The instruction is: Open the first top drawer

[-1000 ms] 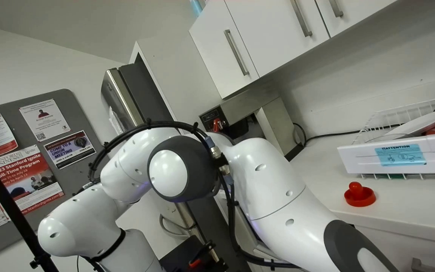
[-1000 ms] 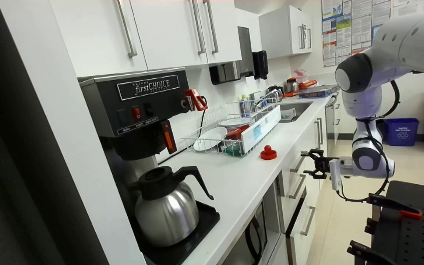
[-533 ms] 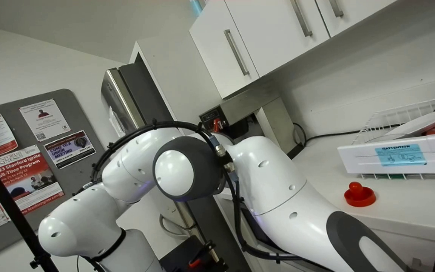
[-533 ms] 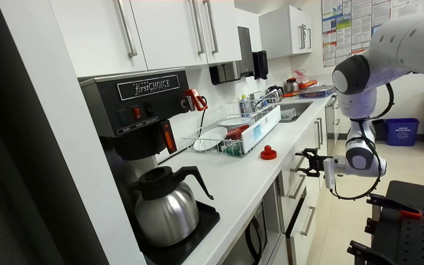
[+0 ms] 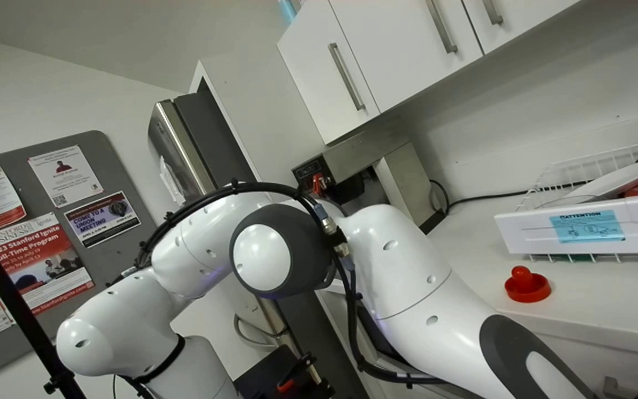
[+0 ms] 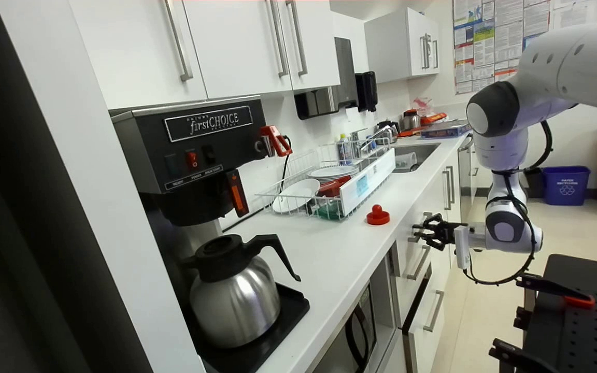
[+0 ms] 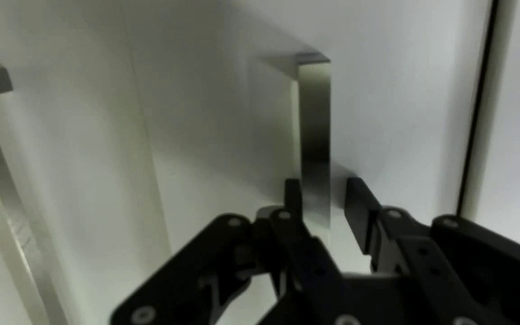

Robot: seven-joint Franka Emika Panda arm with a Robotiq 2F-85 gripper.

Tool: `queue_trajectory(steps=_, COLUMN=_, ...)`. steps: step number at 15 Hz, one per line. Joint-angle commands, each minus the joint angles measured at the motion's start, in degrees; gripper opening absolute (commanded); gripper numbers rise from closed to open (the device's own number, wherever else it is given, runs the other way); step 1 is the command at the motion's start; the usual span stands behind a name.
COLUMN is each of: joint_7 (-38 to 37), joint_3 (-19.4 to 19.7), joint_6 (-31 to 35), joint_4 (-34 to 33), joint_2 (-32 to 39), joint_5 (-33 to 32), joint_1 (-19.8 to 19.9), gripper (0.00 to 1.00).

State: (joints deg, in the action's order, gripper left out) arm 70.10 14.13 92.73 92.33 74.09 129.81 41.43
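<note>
1. The top drawer [image 7: 395, 126] looked closed, just below the counter [image 6: 329, 254]; its handle [image 7: 315, 131] stood between the 2 fingers [image 7: 358, 210] of the gripper [image 7: 324, 196].
2. The gripper was unclenched: a gap showed on 1 side of the handle.
3. Grasping seemed the step in hand; the next move called for a squeeze, then a straight pull.

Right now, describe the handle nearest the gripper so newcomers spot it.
Find the white countertop. Under its front edge, the top drawer carries a grey bar handle. Unlike the next handle down, it is framed by the open gripper in the wrist view.
</note>
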Motion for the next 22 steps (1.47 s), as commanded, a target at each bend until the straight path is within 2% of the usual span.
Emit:
queue_trajectory(steps=1, joint_7=-1.8, joint_3=0.3, joint_6=-1.3, joint_4=-1.2, joint_2=1.3, joint_5=1.9, joint_1=-0.7, gripper=0.01)
queue_trajectory(steps=11, joint_7=-1.0, joint_3=0.9, joint_6=-3.2, joint_4=0.0, joint_2=2.7, joint_5=3.3, joint_1=1.2, gripper=0.04)
queue_trajectory(steps=22, joint_7=-0.8, joint_3=5.0, joint_6=-16.7, joint_4=1.8, joint_2=7.6, joint_5=1.5, joint_1=7.3, gripper=0.04)
